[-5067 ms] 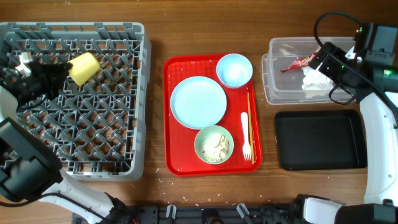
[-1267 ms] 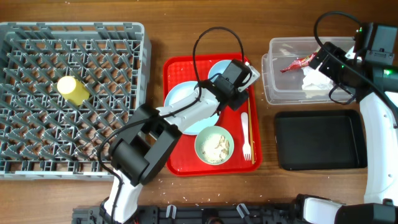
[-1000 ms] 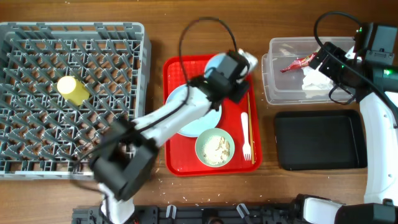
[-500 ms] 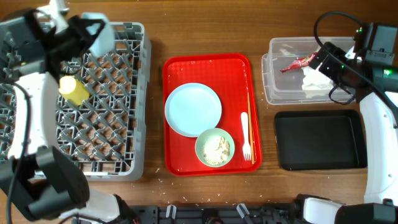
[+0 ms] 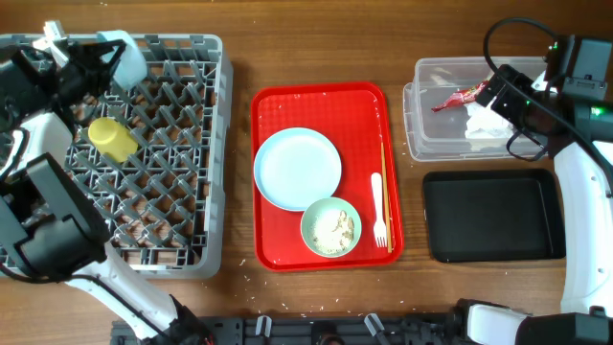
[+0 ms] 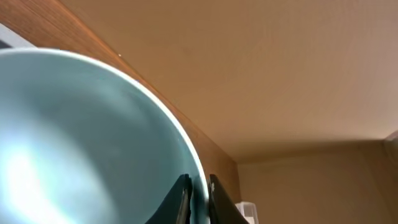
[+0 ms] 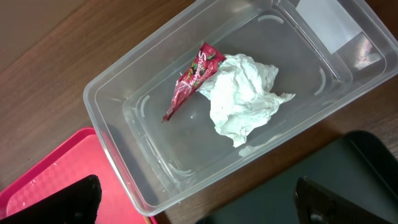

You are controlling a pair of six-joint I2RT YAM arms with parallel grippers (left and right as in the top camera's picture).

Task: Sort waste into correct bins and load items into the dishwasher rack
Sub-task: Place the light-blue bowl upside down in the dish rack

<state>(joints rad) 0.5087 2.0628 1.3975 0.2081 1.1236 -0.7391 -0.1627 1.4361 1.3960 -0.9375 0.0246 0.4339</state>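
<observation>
The left gripper [image 6: 196, 198] pinches the pale bowl [image 5: 129, 59] by its rim, directly above the dishwasher rack [image 5: 177, 144], near the middle of its far edge.

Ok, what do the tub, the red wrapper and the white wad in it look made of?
The tub looks like clear glossy plastic: the wood shows through its walls. The red wrapper seems foil or plastic film, shiny and printed. The white wad looks like matte crumpled paper, probably a napkin.

Wooden table [image 5: 239, 144] with grey rack [image 5: 163, 192], red tray [image 5: 364, 125], clear tub [image 5: 431, 125], black tray [image 5: 488, 216]
</observation>
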